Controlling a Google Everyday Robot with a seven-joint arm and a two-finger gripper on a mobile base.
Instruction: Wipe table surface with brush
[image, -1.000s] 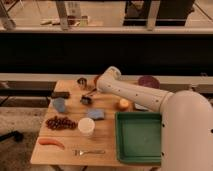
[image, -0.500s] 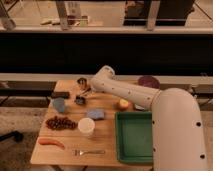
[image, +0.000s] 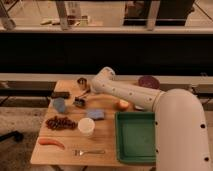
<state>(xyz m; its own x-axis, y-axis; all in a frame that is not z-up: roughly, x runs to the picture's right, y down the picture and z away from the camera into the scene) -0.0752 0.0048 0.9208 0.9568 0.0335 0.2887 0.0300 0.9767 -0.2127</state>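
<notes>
The light tan wooden table surface (image: 107, 131) fills the middle of the camera view. The brush (image: 80, 101), a small dark blocky head with a thin dark handle slanting up to the right, is moving with my gripper at the table's far left part. My arm reaches from the lower right across the table to the far left. My gripper (image: 89, 92) is at the end of the white arm, right at the upper end of the brush handle, just right of a metal cup (image: 81, 81). It holds the handle.
A flat black bar (image: 60, 94), a blue-grey cup (image: 59, 104), grapes (image: 59, 122), a white cup (image: 86, 126), a blue sponge (image: 96, 114), an orange fruit (image: 123, 104), a green tray (image: 136, 137), a carrot (image: 51, 142), a fork (image: 90, 151) and a purple plate (image: 148, 81) lie on the table.
My arm has shifted slightly left, keeping the gripper at the brush by the metal cup. The brush has moved slightly left with it, and the other items have stayed put.
</notes>
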